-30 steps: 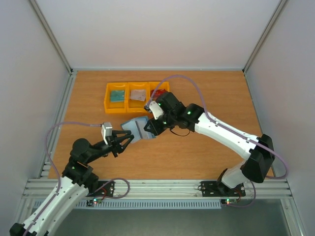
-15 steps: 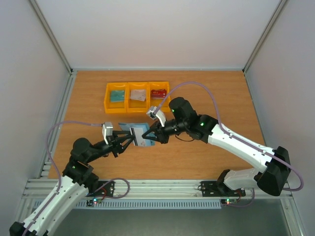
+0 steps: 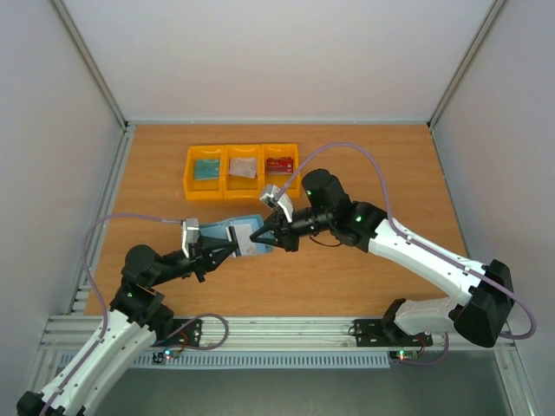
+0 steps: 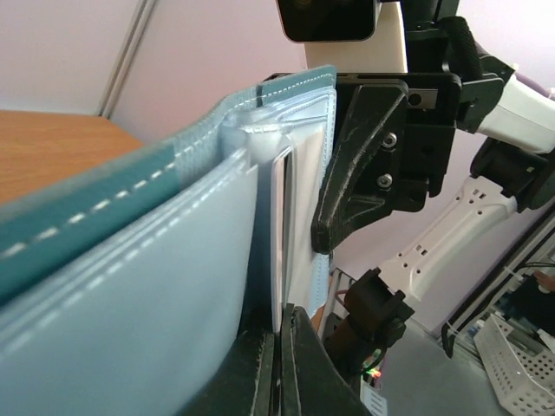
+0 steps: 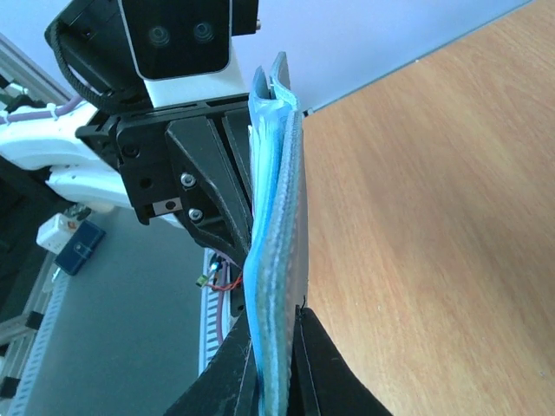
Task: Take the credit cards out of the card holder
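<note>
In the top external view, your two arms meet left of centre on the tabletop, with the card holder held between them. The left gripper comes in from the lower left and the right gripper from the right. Toward the upper left, a yellow bin carries a teal card in its left compartment, a whitish card in the middle one and a red card in the right one.

In the left wrist view, your left gripper is pressed together on the lower end of a thin white credit card. The card stands between the pale blue pockets of the card holder. The right gripper lies against the holder's far flap.

In the right wrist view, your right gripper is pinched tight on the card holder, which runs edge-on up the middle. The left gripper sits just behind it, and the tabletop fills the right.
</note>
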Tool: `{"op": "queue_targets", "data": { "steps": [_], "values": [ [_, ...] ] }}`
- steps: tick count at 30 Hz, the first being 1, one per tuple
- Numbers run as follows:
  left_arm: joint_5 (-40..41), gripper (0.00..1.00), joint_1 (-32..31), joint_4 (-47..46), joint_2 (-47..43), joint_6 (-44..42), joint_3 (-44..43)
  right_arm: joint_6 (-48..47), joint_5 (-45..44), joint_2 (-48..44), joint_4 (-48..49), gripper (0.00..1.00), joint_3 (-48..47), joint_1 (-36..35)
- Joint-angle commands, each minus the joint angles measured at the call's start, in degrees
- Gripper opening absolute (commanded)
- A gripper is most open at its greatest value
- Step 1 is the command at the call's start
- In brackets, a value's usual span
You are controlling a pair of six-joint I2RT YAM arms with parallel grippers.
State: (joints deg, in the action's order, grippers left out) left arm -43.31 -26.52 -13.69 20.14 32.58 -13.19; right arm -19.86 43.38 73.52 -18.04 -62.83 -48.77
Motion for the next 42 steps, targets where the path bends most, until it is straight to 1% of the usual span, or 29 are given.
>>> {"op": "queue_targets", "data": {
  "steps": [1, 3, 5, 11, 16, 19, 23, 27, 29, 30, 33, 34, 37, 38, 41, 42],
  "values": [
    [-1.8, 0.01, -0.33, -4.32, -0.55, 0.85, 0.18, -4.29, 5.17, -1.77, 1.35, 0.01, 0.12, -0.93],
    [-2.02, 0.09, -0.28, -4.64, -0.84, 1.4, 0.26, -5.15, 7.29, -1.44, -0.45, 0.01, -0.62, -0.38],
    [-2.68, 0.11, -0.28, -5.28, -0.97, 1.96, 0.18, -6.29, 9.25, -0.58, -2.94, 0.01, -1.98, -0.36],
    [-5.51, 0.09, -0.29, -7.43, -1.2, 4.08, 0.26, -7.84, 12.88, -0.93, -4.01, 0.01, -2.74, 1.04],
    [-6.57, 0.01, -0.28, -8.38, -1.43, 4.98, 0.27, -7.59, 14.04, -0.85, -4.23, 0.01, -3.21, 2.02],
    [-6.57, 0.0, -0.29, -7.7, -1.82, 4.88, 0.27, -7.4, 14.3, -0.33, -4.28, 0.02, -3.93, 2.02],
    [-3.9, 0.0, -0.28, -5.98, -2.27, 3.96, 0.18, -8.46, 13.34, -1.08, -5.62, 0.06, -4.12, 2.5],
    [-3.78, 0.0, -0.28, -5.91, -2.48, 4.27, 0.18, -8.18, 12.7, -3.3, -6.48, 0.16, -2.27, 5.65],
    [-3.73, 0.0, -0.28, -5.99, -2.64, 4.27, 0.18, -8.09, 12.57, -3.63, -7.48, 0.18, -2.15, 6.31],
    [-3.75, 0.0, -0.28, -5.99, -2.76, 4.21, 0.18, -7.92, 13.21, -3.47, -7.57, 0.17, -2.28, 6.32],
    [-3.75, 0.0, -0.28, -5.86, -2.83, 3.93, 0.18, -6.82, 14.43, -3.16, -6.47, 0.07, -2.21, 6.25],
    [-3.84, 0.0, -0.28, -5.86, -2.98, 3.86, 0.18, -6.68, 14.31, -3.15, -6.21, 0.05, -2.17, 6.28],
    [-3.47, 0.0, -0.28, -5.73, -3.02, 3.69, 0.18, -5.84, 14.51, -3.14, -5.23, 0.06, -2.0, 6.31],
    [-3.19, 0.0, -0.28, -5.7, -3.02, 3.6, 0.18, -5.27, 14.45, -2.93, -4.6, 0.09, -1.89, 6.25],
    [-2.53, 0.0, -0.28, -5.56, -3.05, 3.18, 0.18, -3.4, 13.69, -1.57, -3.13, 0.25, -1.82, 5.73],
    [-2.3, 0.0, -0.28, -5.51, -3.13, 3.11, 0.18, -3.2, 13.56, -1.13, -2.99, 0.28, -1.85, 5.3]
  ]
}}
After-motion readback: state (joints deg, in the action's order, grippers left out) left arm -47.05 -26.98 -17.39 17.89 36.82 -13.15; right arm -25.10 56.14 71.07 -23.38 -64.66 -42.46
